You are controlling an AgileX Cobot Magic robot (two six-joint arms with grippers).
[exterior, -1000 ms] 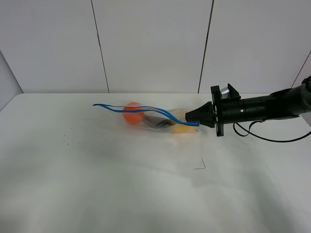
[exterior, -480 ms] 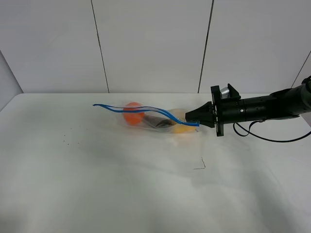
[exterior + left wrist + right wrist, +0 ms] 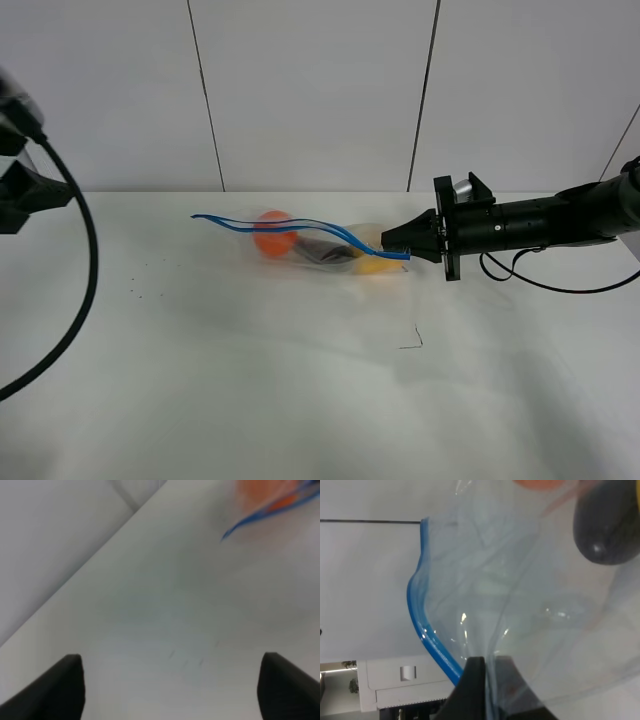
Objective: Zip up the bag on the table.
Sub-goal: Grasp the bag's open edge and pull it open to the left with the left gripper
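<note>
- One white counter (image 3: pixel 300 400) carries everything; a single thin dark scrap (image 3: pixel 411 339) lies on its near part.
- Two arms show. The left arm (image 3: pixel 20 180) hangs at the counter's left edge with a cable looping below it. The left claw (image 3: pixel 170 692) is spread wide above bare counter, well apart from the bag.
- One clear bag (image 3: pixel 315 262) lies toward the far middle, holding one orange item (image 3: pixel 272 236), one dark item (image 3: pixel 325 252) and one yellow item (image 3: pixel 372 265). Its blue zip strip (image 3: pixel 225 224) runs in two parted lines.
- The right arm (image 3: pixel 540 225) reaches in level from the right, and the right claw (image 3: pixel 392 243) pinches the strip's right end.
</note>
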